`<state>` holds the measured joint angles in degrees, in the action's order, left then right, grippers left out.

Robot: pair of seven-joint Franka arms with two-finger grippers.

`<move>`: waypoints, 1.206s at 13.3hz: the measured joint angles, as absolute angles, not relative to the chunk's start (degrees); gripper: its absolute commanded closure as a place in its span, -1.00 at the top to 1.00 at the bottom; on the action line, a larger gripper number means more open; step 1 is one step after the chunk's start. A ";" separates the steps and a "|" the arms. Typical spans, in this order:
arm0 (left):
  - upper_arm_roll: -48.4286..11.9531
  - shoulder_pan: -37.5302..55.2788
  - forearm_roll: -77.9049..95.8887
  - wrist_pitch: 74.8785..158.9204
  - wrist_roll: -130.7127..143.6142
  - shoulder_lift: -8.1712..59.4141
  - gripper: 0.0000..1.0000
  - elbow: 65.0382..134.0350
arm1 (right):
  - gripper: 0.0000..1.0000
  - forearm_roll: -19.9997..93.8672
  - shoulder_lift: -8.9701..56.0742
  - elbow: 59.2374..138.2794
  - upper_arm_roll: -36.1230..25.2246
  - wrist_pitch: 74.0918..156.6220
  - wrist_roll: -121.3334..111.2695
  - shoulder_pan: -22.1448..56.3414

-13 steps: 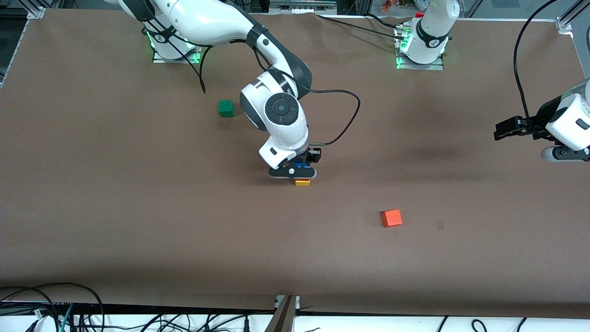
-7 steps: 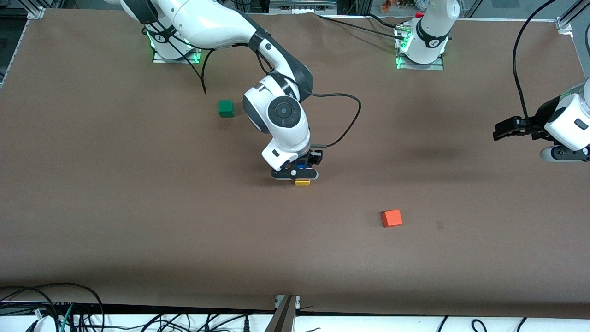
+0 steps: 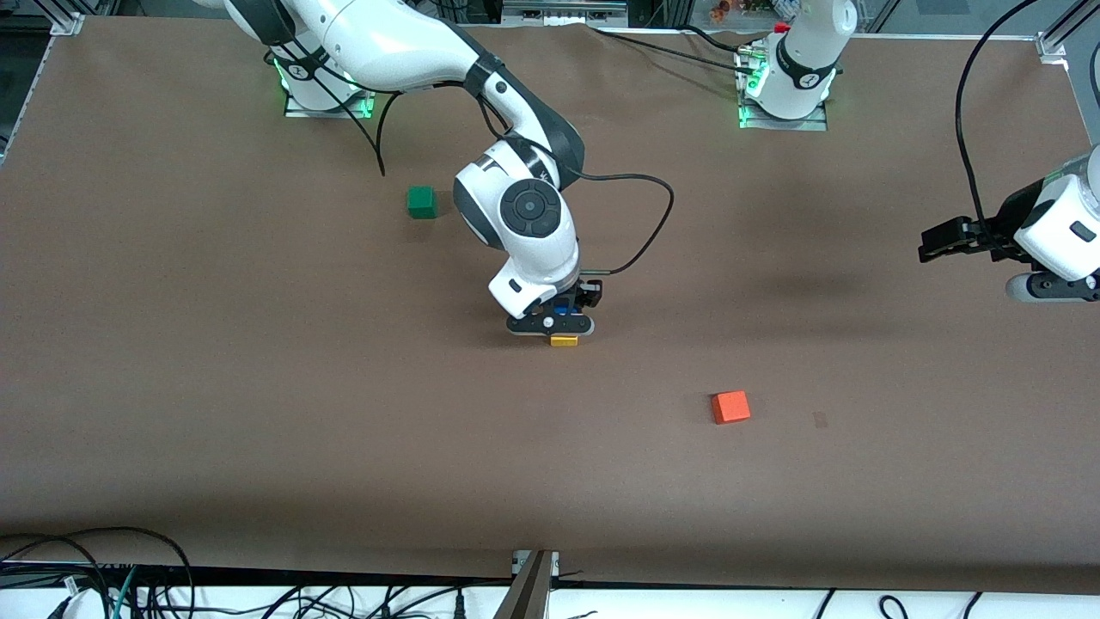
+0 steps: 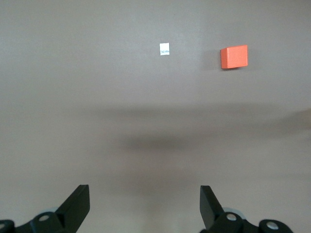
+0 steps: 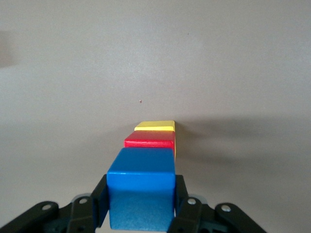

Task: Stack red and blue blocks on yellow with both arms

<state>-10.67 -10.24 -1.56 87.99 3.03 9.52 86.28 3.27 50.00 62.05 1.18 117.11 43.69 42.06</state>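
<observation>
Right end effector (image 3: 563, 320) gripping the blue block (image 5: 141, 187) at the top of the stack.
Directly below the clamped blue block sits the red block (image 5: 149, 141), itself on the yellow block (image 5: 154, 125), which rests on the bench (image 3: 258, 387). The left end effector (image 4: 145, 206) hangs over the bench's left-arm end, fingers spread wide and empty; an orange block (image 4: 234, 57) lies ahead of it.

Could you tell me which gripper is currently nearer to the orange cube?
Right. The right gripper is shut on the blue block over the red block and yellow cube, closer to the orange cube. The left gripper waits open at the table's left-arm end.
</observation>
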 measured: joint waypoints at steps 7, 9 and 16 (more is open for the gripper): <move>-10.68 -10.24 -1.56 88.00 3.02 9.54 1.00 86.28 | 1.00 2.35 50.15 62.06 1.09 117.56 43.71 42.16; -10.68 -10.24 -1.56 88.00 3.02 9.55 1.00 86.28 | 1.00 2.34 50.15 62.05 0.87 117.59 43.72 42.16; -10.70 -10.23 -1.56 88.03 3.01 9.59 1.00 86.28 | 1.00 2.30 45.50 57.60 -2.67 107.57 43.76 41.14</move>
<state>-10.70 -10.23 -1.56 88.03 3.01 9.59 86.28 2.30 45.50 57.60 -2.67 107.57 43.76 41.14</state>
